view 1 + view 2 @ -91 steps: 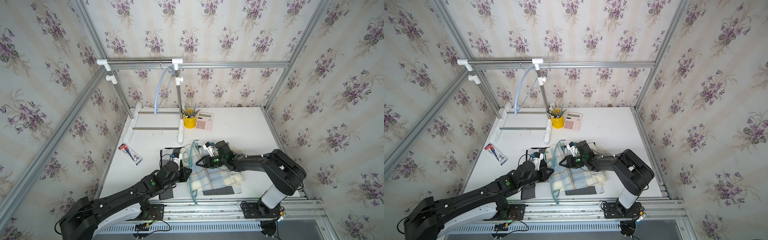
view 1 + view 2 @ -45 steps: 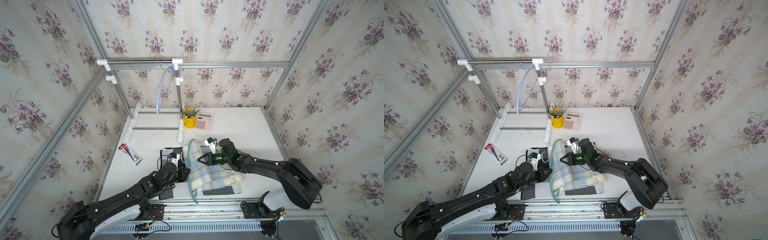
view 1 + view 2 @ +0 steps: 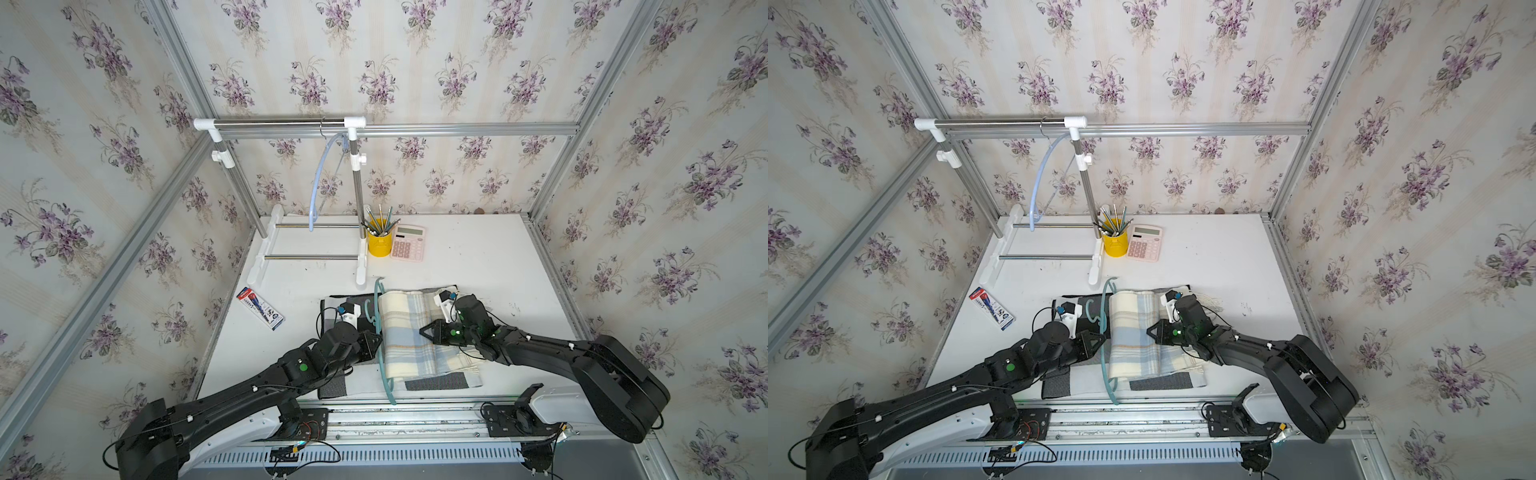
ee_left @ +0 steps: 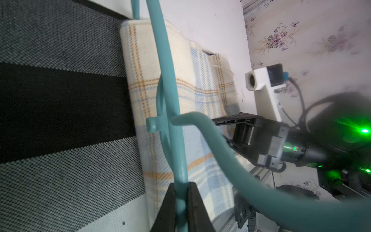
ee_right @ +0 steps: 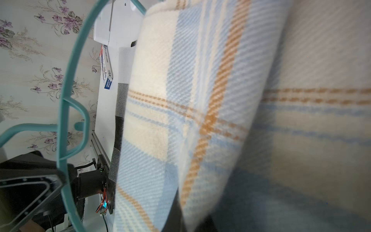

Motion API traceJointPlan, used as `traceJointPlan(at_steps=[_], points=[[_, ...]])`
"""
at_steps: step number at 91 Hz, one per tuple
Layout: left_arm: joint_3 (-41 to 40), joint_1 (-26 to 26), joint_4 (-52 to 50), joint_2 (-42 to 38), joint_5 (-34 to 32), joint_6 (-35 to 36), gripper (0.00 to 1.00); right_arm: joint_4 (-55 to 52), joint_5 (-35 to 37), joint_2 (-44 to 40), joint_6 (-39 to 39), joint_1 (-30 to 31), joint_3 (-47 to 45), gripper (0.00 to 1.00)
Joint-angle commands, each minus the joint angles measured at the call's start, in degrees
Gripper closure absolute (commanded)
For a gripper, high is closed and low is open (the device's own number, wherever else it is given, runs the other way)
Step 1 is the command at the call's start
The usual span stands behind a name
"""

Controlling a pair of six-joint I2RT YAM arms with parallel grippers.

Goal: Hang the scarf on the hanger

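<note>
scarf (image 3: pixel 405 316): soft, light, floppy; sags off any pinch, so take folded edge. right gripper (image 3: pixel 423 331) pinched closed on scarf fold. left gripper (image 4: pixel 181 202) clamps stiff, thin hanger (image 4: pixel 164 80) bar.

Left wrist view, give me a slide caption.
Left gripper shut on the teal hanger, plaid scarf behind it.

the scarf (image 5: pixel 200 100) fills my right wrist view, blurred at its near fold, hiding nearly all of my right hand (image 3: pixel 424 331). my left wrist view cuts off my left hand (image 4: pixel 181 202) at the frame's edge, and the hook of the hanger (image 4: pixel 168 100) runs out blurred.
</note>
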Motion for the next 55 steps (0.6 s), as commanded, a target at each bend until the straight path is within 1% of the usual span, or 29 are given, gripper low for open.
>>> traceJointPlan(at_steps=[1,19,33,40,45,51,55], points=[[7.0,-0.7,-10.1,-0.9,-1.9,6.1,1.00,2.0,-1.6,-1.9,0.6,-0.2,1.2,1.00],[21.7,-0.8,-20.5,1.5,-0.9,11.2,1.00,0.9,-4.9,-9.0,4.3,-1.4,3.0,1.00],[40.4,-0.8,-35.7,7.9,-3.0,16.6,1.00,-3.3,-4.1,-14.3,5.8,-2.0,6.1,1.00],[47.5,-0.6,-40.6,10.7,-6.6,17.4,1.00,-4.7,-3.5,-16.2,6.9,-2.3,7.5,1.00],[52.6,0.0,-43.7,12.7,-7.1,17.4,1.00,-5.7,-2.9,-16.8,7.8,-2.4,8.2,1.00],[59.5,0.0,-48.1,15.7,-6.8,18.5,1.00,-3.9,-3.8,-17.3,10.3,-2.4,7.6,1.00],[62.6,0.0,-50.5,17.2,-7.0,18.9,1.00,-2.3,-4.4,-17.4,11.6,-2.4,6.6,1.00]])
